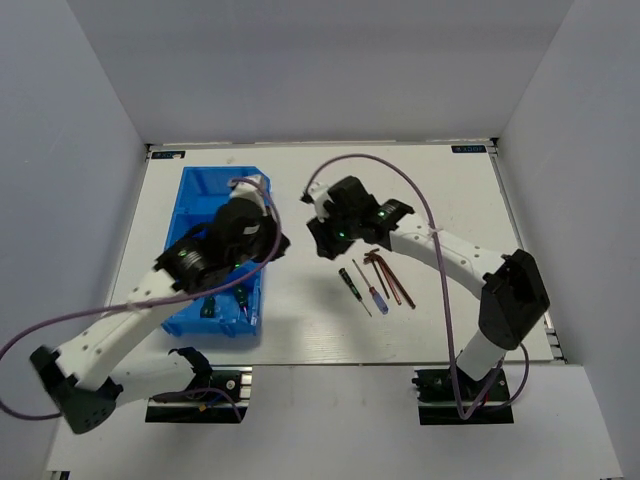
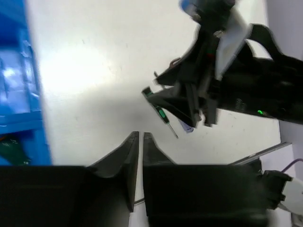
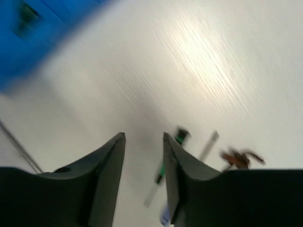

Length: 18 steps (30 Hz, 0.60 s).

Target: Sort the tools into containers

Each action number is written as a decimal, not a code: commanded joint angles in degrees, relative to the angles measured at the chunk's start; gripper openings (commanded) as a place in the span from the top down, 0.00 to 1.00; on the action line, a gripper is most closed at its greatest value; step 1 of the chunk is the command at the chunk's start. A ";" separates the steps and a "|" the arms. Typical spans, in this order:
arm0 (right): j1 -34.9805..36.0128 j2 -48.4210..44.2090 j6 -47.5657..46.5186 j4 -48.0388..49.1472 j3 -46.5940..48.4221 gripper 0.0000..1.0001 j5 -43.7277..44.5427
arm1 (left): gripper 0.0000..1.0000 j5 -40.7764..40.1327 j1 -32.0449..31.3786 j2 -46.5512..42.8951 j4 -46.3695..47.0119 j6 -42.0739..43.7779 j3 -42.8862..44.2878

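1. The white table (image 1: 320, 335) ran out to pale walls on three sides. Its widest bare stretches lay between the bin and the loose tools, and along the far edge.
2. The blue bin (image 1: 200, 190), split into three compartments, sat at the table's left with its long side running away from me. My left arm lay across it and hid much of its middle.
3. My left gripper (image 2: 141, 137) hung over bare table just right of the bin's wall. Its jaws were drawn to a thin slit with nothing between them.
4. My right gripper (image 3: 144, 137) hovered near mid-table, just left of the loose tools, with its jaws partly apart and empty.
5. One green-handled screwdriver (image 1: 208, 306) and a second (image 1: 242, 300) lay in the bin's near compartment.
6. The red hex keys (image 1: 392, 278), a blue-handled precision screwdriver (image 1: 377, 294) and a black precision screwdriver (image 1: 354, 288) lay side by side on the table, right of centre.
7. A small label (image 1: 466, 148) at the far right corner bore writing too small to read.
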 commanded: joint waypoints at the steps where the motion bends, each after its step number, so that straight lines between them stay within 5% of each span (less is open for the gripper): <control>1: -2.80 -3.39 -6.21 -6.41 -8.52 0.54 4.84 | 0.76 6.56 -0.22 6.12 4.89 0.40 -3.03; 2: -3.33 -4.01 -6.30 -6.77 -9.59 0.52 4.84 | 0.54 7.71 -0.22 7.10 5.60 0.39 -4.17; 5: -5.35 -5.94 -7.09 -8.00 -13.55 0.52 5.63 | 0.40 9.99 -0.75 8.77 8.94 -0.66 -7.16; 18: -10.02 -7.70 -5.16 -9.76 -24.01 0.60 8.79 | 0.38 12.38 -0.75 19.49 12.20 -1.37 -6.64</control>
